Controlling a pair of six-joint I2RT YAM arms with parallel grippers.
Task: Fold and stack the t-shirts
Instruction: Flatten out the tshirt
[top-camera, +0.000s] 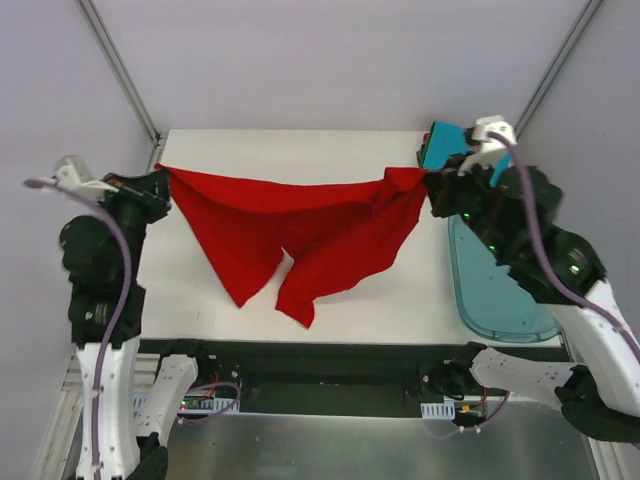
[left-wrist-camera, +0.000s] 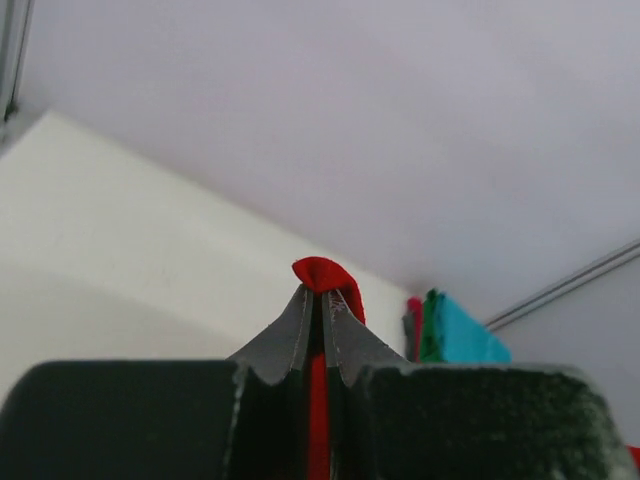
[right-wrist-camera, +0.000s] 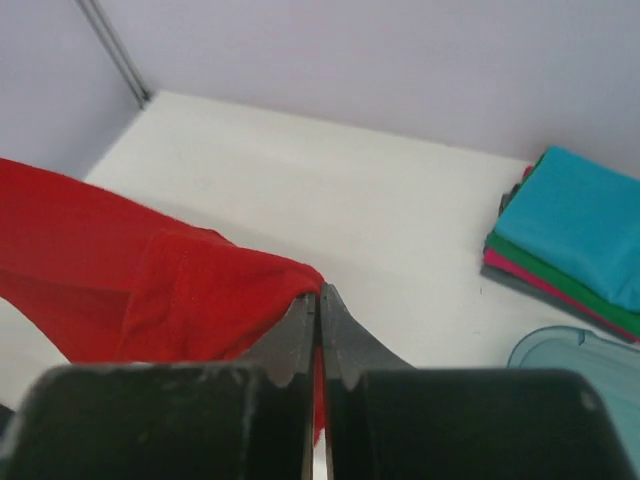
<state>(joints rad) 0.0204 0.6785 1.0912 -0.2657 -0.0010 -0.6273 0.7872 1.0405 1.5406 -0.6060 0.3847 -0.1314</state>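
Note:
A bright red t-shirt (top-camera: 300, 225) hangs stretched between my two arms above the white table (top-camera: 300, 150), its lower folds drooping toward the near edge. My left gripper (top-camera: 162, 183) is shut on the shirt's left corner; a red tuft (left-wrist-camera: 325, 275) pokes out past the fingertips. My right gripper (top-camera: 425, 185) is shut on the shirt's right corner (right-wrist-camera: 200, 300), with cloth pinched between the pads. A stack of folded t-shirts (right-wrist-camera: 570, 235), teal on top with green and pink beneath, lies at the far right corner (top-camera: 445, 145) (left-wrist-camera: 455, 335).
A clear bluish plastic tub (top-camera: 500, 290) lies along the table's right edge, its rim (right-wrist-camera: 575, 350) showing in the right wrist view. Grey walls and metal frame posts (top-camera: 120, 70) enclose the table at the back.

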